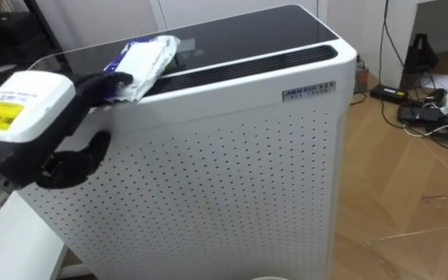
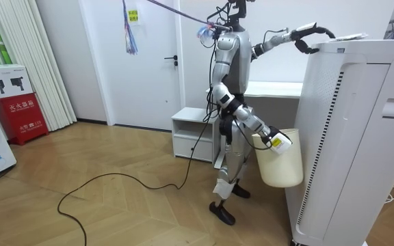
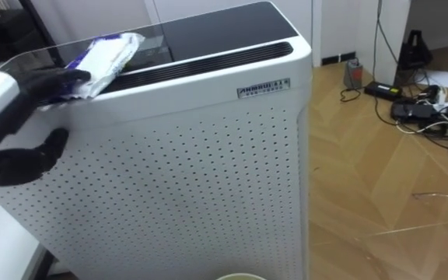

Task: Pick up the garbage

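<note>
A crumpled white and blue plastic packet [image 1: 148, 61] lies on the dark glossy top of a tall white air purifier [image 1: 232, 155], near its front edge, on the left. My left hand [image 1: 92, 89] reaches up to that top. Its dark straight fingers rest against the packet's near end, while the thumb hangs below against the perforated side. In the room view I stand close beside the purifier [image 2: 354, 137] with the left arm raised to its top [image 2: 305, 42]. My right hand [image 2: 277, 141] is low at hip height, curled on the rim of a cream waste bin [image 2: 279, 164] that hangs from it.
Cables and a power strip [image 1: 426, 109] lie on the wooden floor to the purifier's right. Behind me are a low white cabinet [image 2: 193, 133], a white desk [image 2: 272, 89] and a door [image 2: 152, 61]. A red box [image 2: 19, 113] stands at the room view's left.
</note>
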